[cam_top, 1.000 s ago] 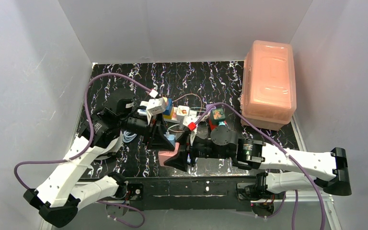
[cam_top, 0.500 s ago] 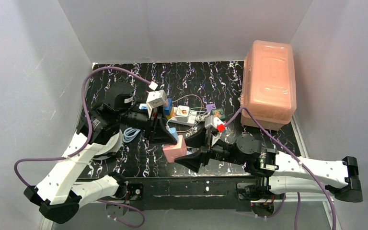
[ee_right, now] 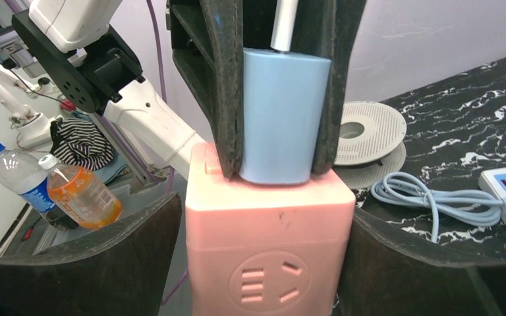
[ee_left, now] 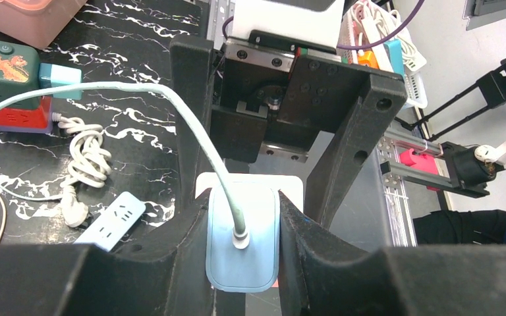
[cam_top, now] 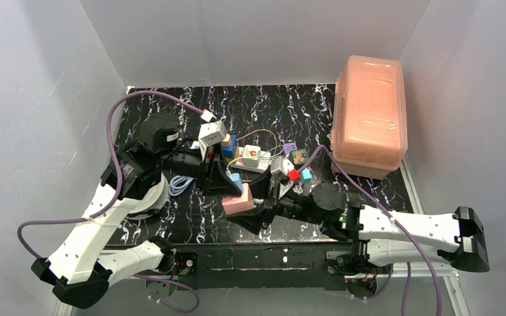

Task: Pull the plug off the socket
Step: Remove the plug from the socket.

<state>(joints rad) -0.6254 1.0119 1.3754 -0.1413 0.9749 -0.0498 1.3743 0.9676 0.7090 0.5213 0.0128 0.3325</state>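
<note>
The pale-blue plug (ee_left: 242, 240) with a pale cord sits in the top of a pink cube socket (ee_right: 270, 247). In the top view the cube (cam_top: 239, 199) is at the table's middle front. My left gripper (ee_left: 244, 237) is shut on the plug, one finger on each side. It shows from the front in the right wrist view (ee_right: 280, 118). My right gripper (ee_right: 267, 263) has its jaws against the cube's left and right sides. The long white power strip (cam_top: 255, 158) lies behind them, and neither gripper touches it.
A pink lidded box (cam_top: 369, 115) stands at the back right. A slim light-blue strip (ee_left: 112, 220), a green cube on a red block (ee_left: 5, 62) and a coiled white cord (ee_left: 89, 158) lie nearby. A coiled blue cable (cam_top: 179, 185) and a white disc (ee_right: 367, 131) lie at the left.
My right gripper had drawn back to the right, away from the pink cube, and has now come back around it. The cube and plug have shifted slightly up the table.
</note>
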